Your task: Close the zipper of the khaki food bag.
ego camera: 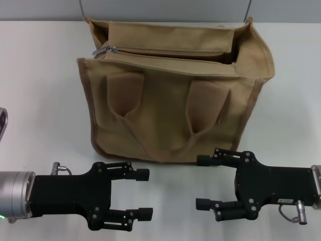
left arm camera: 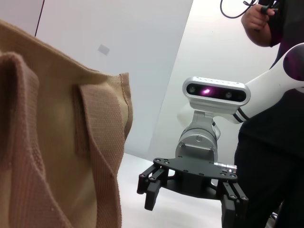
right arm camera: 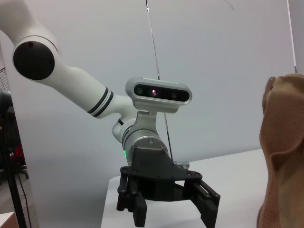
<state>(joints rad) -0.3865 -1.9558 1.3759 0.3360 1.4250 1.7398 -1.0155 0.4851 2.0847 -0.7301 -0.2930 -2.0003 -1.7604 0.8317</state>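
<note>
The khaki food bag (ego camera: 170, 108) stands upright in the middle of the white table, one looped handle hanging down its front. The zipper (ego camera: 165, 52) runs along its top, with the silver pull tab (ego camera: 107, 49) at the bag's left end and a dark gap at the right end. My left gripper (ego camera: 144, 194) is open and empty, low in front of the bag's left half. My right gripper (ego camera: 202, 182) is open and empty in front of the right half. Neither touches the bag. The left wrist view shows the bag (left arm camera: 57, 156) and the right gripper (left arm camera: 190, 199). The right wrist view shows the left gripper (right arm camera: 173, 216).
The white table (ego camera: 40, 75) stretches around the bag on both sides. Part of my left wrist camera shows at the picture's left edge. A person in dark clothes (left arm camera: 270, 142) stands behind the right arm. A grey wall lies behind the bag.
</note>
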